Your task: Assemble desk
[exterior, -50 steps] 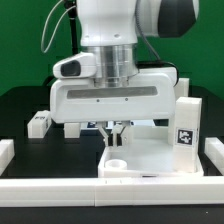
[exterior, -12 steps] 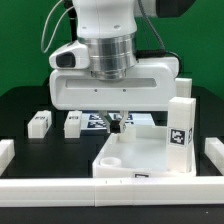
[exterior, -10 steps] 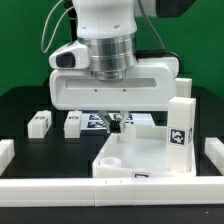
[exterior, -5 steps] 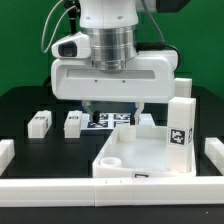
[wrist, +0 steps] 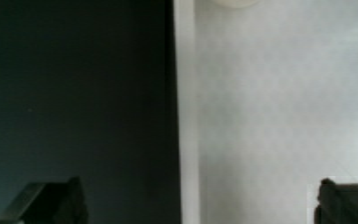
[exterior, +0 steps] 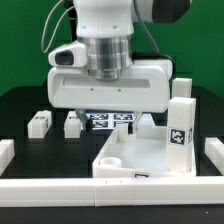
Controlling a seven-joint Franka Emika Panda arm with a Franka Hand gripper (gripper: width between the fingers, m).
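The white rimmed tabletop (exterior: 140, 155) lies at the front, right of centre, with a round socket (exterior: 116, 160) in its near left corner. One tagged leg (exterior: 181, 125) stands upright at its right side. Two more small legs (exterior: 39, 123) (exterior: 72, 122) lie on the black table to the exterior view's left. My gripper (exterior: 112, 112) hangs above the tabletop's left edge, its fingers showing below the hand. In the wrist view the gripper (wrist: 201, 192) is open, with only the tabletop (wrist: 274, 110) and the black table (wrist: 69, 100) below it.
The marker board (exterior: 110, 120) lies behind the tabletop. Low white bars run along the front (exterior: 100, 190) and stand at the exterior view's left (exterior: 5, 152) and right (exterior: 213, 152). My large white arm (exterior: 108, 60) hides the middle of the scene.
A second ago the jaws were shut low at the tabletop's left rim; now they stand wide open. Before that, the tabletop and its upright leg shifted slightly left.
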